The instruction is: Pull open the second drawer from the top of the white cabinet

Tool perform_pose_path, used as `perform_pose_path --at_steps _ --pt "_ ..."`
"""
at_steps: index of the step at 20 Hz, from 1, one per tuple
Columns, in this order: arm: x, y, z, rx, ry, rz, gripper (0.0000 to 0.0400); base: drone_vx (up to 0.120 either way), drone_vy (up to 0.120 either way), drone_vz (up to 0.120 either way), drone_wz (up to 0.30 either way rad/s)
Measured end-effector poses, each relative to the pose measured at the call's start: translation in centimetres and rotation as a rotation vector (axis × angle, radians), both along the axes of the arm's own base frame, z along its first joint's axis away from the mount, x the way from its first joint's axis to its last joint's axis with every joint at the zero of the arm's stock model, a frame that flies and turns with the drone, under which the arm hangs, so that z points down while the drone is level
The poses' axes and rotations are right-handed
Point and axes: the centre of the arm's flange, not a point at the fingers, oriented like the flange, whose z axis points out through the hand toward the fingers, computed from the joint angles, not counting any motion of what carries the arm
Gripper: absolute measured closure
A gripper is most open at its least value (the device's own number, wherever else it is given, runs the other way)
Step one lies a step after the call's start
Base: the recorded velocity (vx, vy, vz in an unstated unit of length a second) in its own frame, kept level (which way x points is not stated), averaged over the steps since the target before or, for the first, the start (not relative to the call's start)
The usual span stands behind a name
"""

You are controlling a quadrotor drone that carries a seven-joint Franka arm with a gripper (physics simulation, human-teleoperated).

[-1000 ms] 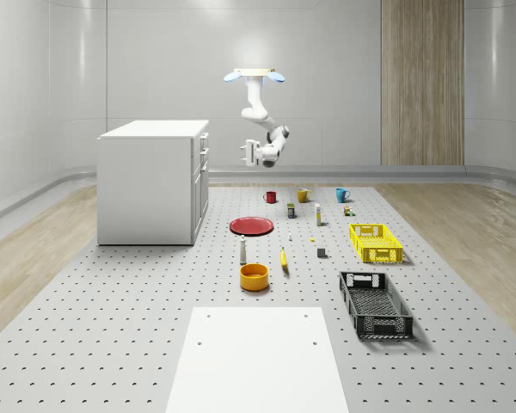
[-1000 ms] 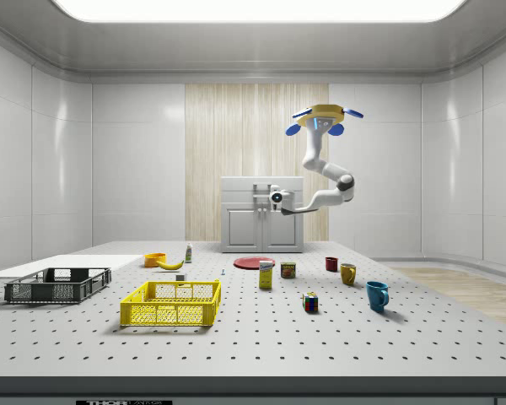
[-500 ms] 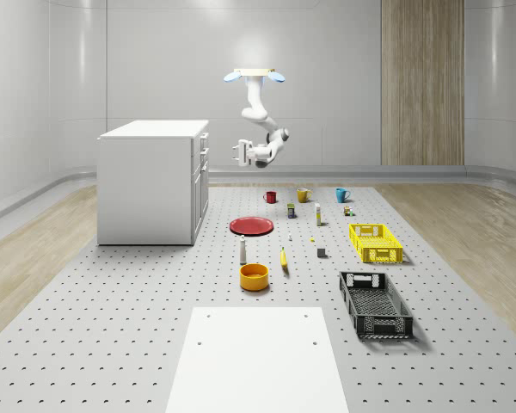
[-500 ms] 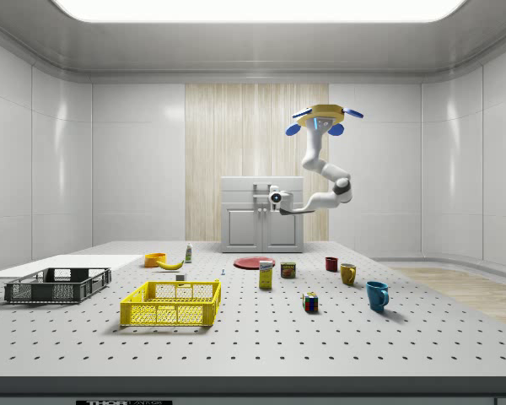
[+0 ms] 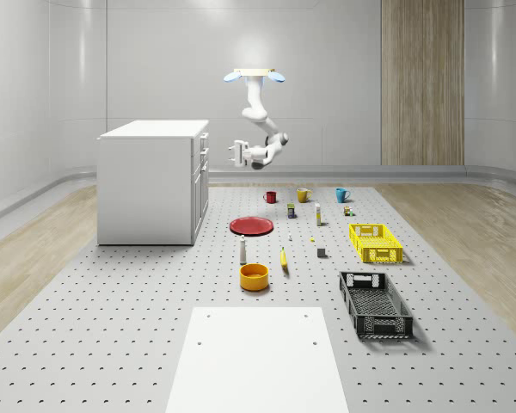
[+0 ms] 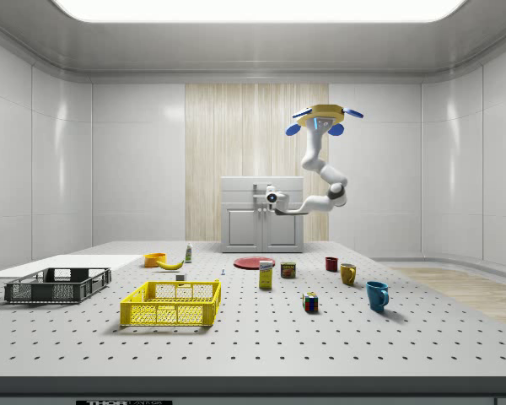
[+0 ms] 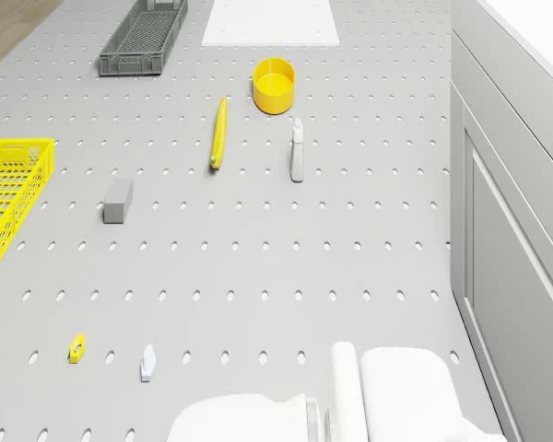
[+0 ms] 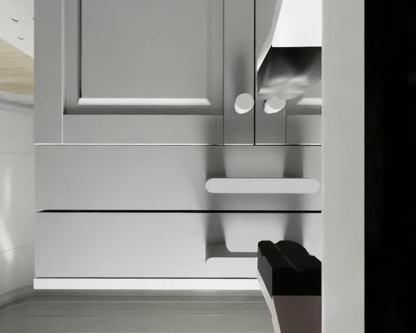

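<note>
Jaws have moved nearer the white cabinet [image 5: 152, 182]; their state hidden; drone [image 5: 254, 76] hovers beside it.

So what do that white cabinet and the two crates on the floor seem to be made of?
The white cabinet looks like painted wood or laminate: flat matte panels, framed doors, round knobs. The yellow crate and black crate look like moulded plastic, judging by their open lattice walls and uniform colour. These are simulator renders, so that is only appearance.

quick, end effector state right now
End effector: holding nothing, in the air short of the white cabinet; open or shut cannot be told.
</note>
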Motion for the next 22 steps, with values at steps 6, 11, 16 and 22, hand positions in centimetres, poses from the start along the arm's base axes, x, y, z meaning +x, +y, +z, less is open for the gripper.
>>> perform_pose_path --at_steps 6,11,16,22 --pt "0.7 2.5 0.0 0.000 0.000 0.000 0.0100 0.000 0.000 0.000 0.000" --pt "0.9 4.6 -0.2 0.000 0.000 0.000 0.0100 0.000 0.000 0.000 0.000" --pt "1.0 5.9 -0.9 0.000 0.000 0.001 0.0100 0.000 0.000 0.000 0.000" --pt "1.0 8.0 -1.2 0.001 0.000 0.001 0.0100 0.000 0.000 0.000 0.000"
